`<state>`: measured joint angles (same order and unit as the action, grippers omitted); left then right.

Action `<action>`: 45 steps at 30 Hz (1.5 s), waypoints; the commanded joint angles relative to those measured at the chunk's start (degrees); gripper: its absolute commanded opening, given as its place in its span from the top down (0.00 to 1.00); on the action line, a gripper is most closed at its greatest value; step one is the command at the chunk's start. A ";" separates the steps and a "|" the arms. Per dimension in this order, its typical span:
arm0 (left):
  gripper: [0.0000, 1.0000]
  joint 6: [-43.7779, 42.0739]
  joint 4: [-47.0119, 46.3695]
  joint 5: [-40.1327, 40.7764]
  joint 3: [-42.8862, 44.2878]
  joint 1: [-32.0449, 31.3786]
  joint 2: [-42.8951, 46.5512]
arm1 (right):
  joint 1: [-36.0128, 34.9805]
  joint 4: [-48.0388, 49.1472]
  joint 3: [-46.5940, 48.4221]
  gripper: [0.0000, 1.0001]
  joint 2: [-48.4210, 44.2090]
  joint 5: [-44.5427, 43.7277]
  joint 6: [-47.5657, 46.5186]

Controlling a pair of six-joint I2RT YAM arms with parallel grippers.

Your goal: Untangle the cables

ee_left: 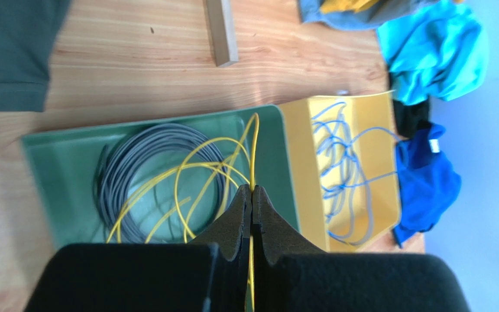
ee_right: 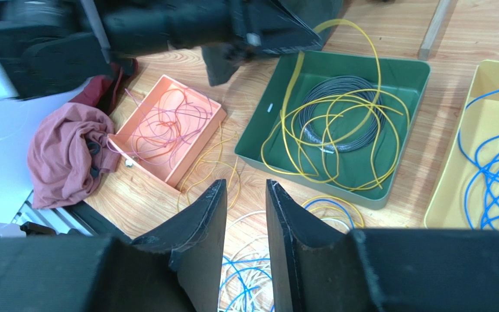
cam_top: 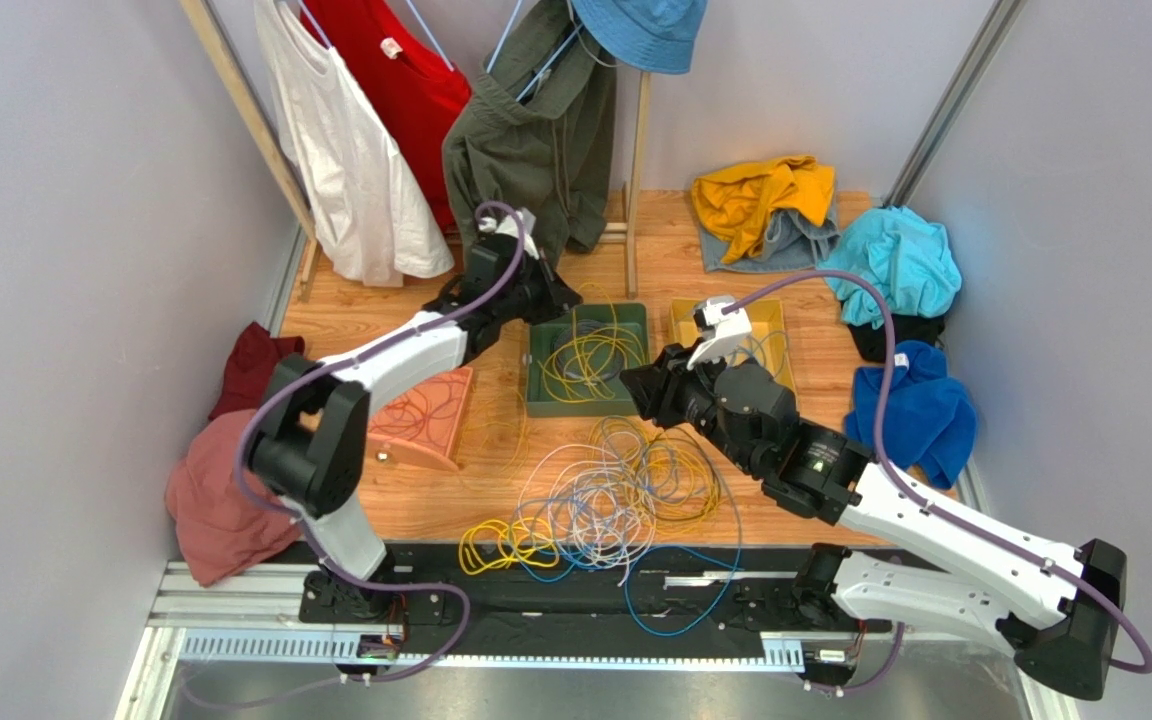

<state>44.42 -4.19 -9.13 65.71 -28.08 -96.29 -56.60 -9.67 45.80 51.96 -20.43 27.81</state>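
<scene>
— Where's the strand being sorted?

— The left gripper (ee_left: 252,190) is pinched tight on a thin yellow cable (ee_left: 255,153), right above the green plastic tray (ee_left: 63,175). Its loops lie inside, over a grey coiled cable (ee_left: 122,162).

— And the other arm?

— The right gripper (ee_right: 245,195) hangs empty, jaws spread, beside the tray's near edge, close to the loose tangle of yellow, blue and white cables (cam_top: 605,503).

— How to finish well?

— I'd lower the strand well inside the tray's walls before releasing, so nothing drapes over the rim.
</scene>
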 commanded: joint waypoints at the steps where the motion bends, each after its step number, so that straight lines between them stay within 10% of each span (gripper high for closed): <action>1: 1.00 -1.44 -4.96 -1.07 5.46 -0.93 -7.23 | -0.27 0.44 -0.98 0.68 -1.25 -1.28 -1.45; 11: 0.99 -3.99 -2.50 4.46 0.30 -1.37 -6.81 | -0.27 1.76 -2.65 0.69 -0.81 -1.28 -2.15; 16: 0.52 -5.40 2.25 7.36 -0.67 -1.37 -3.56 | -0.27 2.03 -2.91 0.69 -1.51 -0.41 -1.45; 21: 0.41 -7.07 6.46 9.04 -1.20 -1.37 4.96 | -0.27 2.03 -3.88 0.69 -2.83 -0.58 -0.66; 22: 0.16 -7.24 6.99 8.95 -1.46 -1.37 6.54 | -0.27 2.11 -3.96 0.69 -2.83 -0.67 -0.65; 26: 0.02 -8.30 10.24 11.67 -2.69 -2.07 17.15 | -0.27 2.20 -4.14 0.68 -1.87 -0.32 -0.57; 45: 0.01 0.75 14.03 25.82 -39.68 -22.46 47.24 | -5.80 1.85 -9.06 0.69 -4.15 -0.14 1.01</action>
<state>41.91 11.07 12.78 28.71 -49.34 -52.56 -61.49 -7.66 37.32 50.76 -18.63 27.68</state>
